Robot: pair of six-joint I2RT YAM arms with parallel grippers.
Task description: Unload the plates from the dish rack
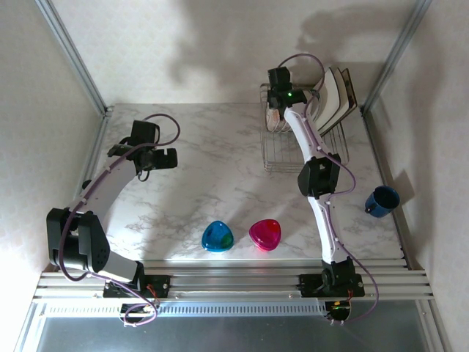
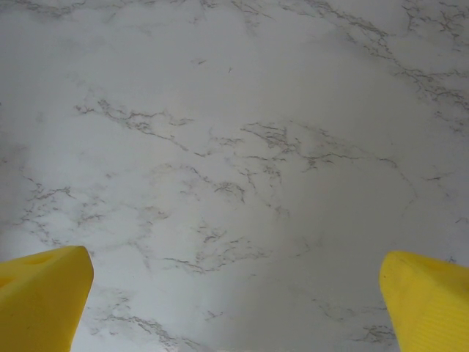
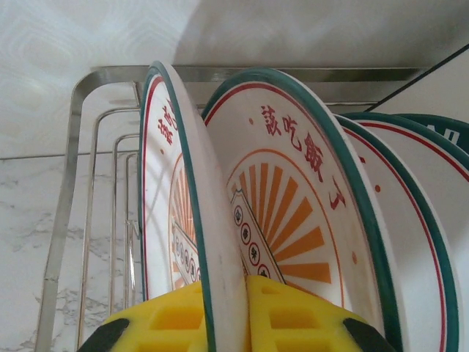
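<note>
We count four round plates (image 3: 293, 191) in the right wrist view, white with green rims, standing on edge in the dish rack (image 3: 80, 220). The right gripper (image 3: 227, 319) is clamped on the leftmost plate (image 3: 172, 183), with one yellow finger (image 3: 172, 323) against each face at its rim.

From above, the rack (image 1: 282, 158) stands at the far right of the table (image 1: 205, 147). At least two square plates (image 1: 333, 92) lean at its far end; we cannot tell the exact number.

The left gripper (image 1: 167, 158) hangs over bare table on the left, well apart from the rack, with its jaws spread wide and holding nothing.

One blue dish (image 1: 218, 236) and one pink dish (image 1: 264, 235) lie side by side near the front edge. One blue mug (image 1: 382, 200) stands near the right edge.

The table is white marble with grey veins. Pale walls (image 1: 183, 44) and two metal posts (image 1: 73, 55) enclose it.
</note>
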